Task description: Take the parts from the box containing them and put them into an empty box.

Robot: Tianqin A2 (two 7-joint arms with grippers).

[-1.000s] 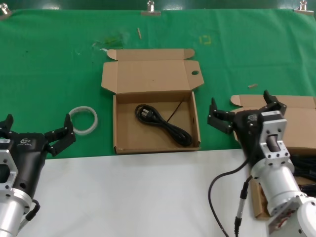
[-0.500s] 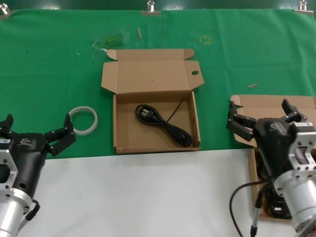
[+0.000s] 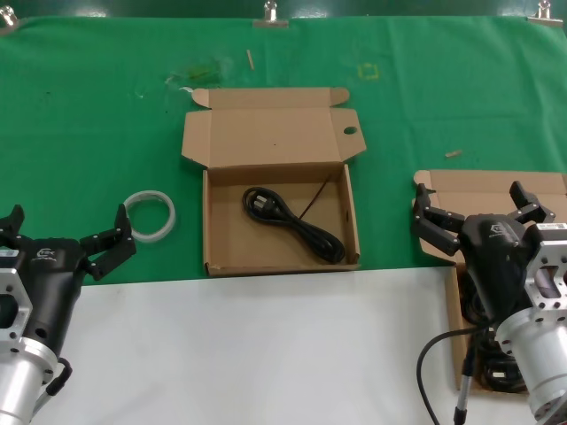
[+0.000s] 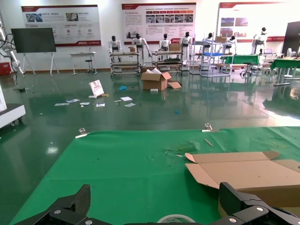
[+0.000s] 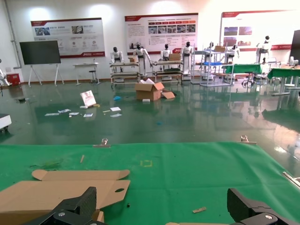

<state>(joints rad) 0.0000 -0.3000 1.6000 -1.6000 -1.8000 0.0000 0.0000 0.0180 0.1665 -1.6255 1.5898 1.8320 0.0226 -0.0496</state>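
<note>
Right hand [image 3: 478,211] hangs spread wide, gripping nothing, over the plain-flapped box [image 3: 496,190] at the desk's [image 3: 266,354] right edge. Black cords [image 3: 483,354] lie coiled directly beneath it, partly hidden by the arm. Off to its left sits the holed-flap box [image 3: 279,181], one cord [image 3: 297,224] already inside. Left hand [image 3: 66,239] waits wide open, a white ring [image 3: 149,215] just ahead of its fingertip.

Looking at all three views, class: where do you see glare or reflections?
Both wrist views: the glossy hall floor mirrors the ceiling lights and the wall posters. Head view: even light, no glare on the green cloth; the cord lies partly in shadow.
</note>
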